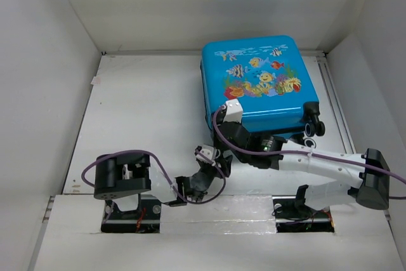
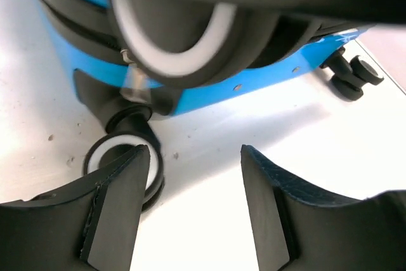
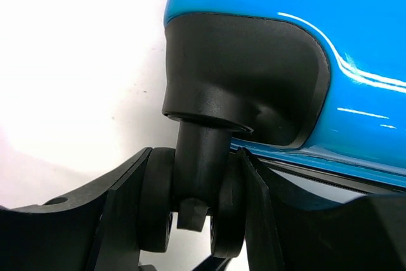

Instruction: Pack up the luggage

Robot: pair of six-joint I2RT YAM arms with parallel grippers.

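Item: the luggage (image 1: 254, 84), closed, lying flat with the fish print up, at the far right of the white surface (image 1: 146, 112).
Your right claw (image 3: 196, 201): narrowed onto a black corner wheel (image 3: 200, 157) at the case's near-left corner, one finger pressed to each side.
Your left claw (image 2: 195, 176): wide, holding nothing, low over the surface, just beside a white-rimmed wheel (image 2: 111, 153).
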